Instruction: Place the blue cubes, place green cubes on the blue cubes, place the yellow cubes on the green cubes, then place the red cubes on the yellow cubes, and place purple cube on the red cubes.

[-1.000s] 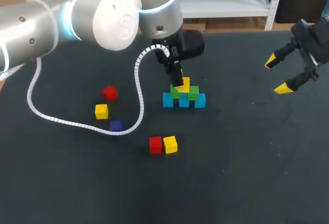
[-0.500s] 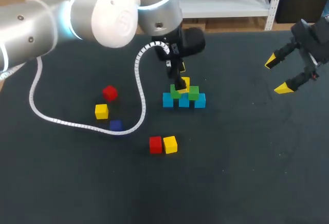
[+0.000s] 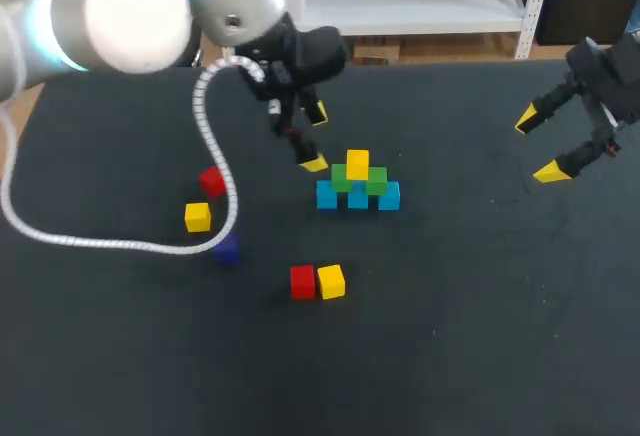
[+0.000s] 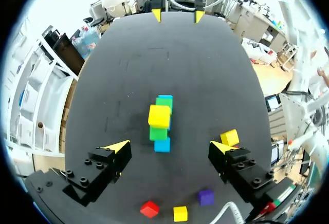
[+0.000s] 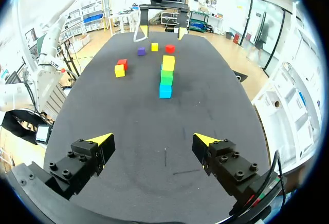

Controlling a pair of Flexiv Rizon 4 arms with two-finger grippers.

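I log: blue cubes (image 3: 327, 196), three; green cubes (image 3: 377, 181), two; yellow cubes (image 3: 357, 164), three; red cubes (image 3: 302, 281), two; purple cube (image 3: 226, 248), one; left hand (image 3: 315, 139), right hand (image 3: 539, 144): fingers apart.

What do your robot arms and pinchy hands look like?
My left arm is fat, round and silver-white, with a glowing blue ring and a white curly cable. My left gripper and right gripper are black with pointy yellow tips.

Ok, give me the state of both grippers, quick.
Left gripper: open, holding nothing.
Right gripper: open, holding nothing.
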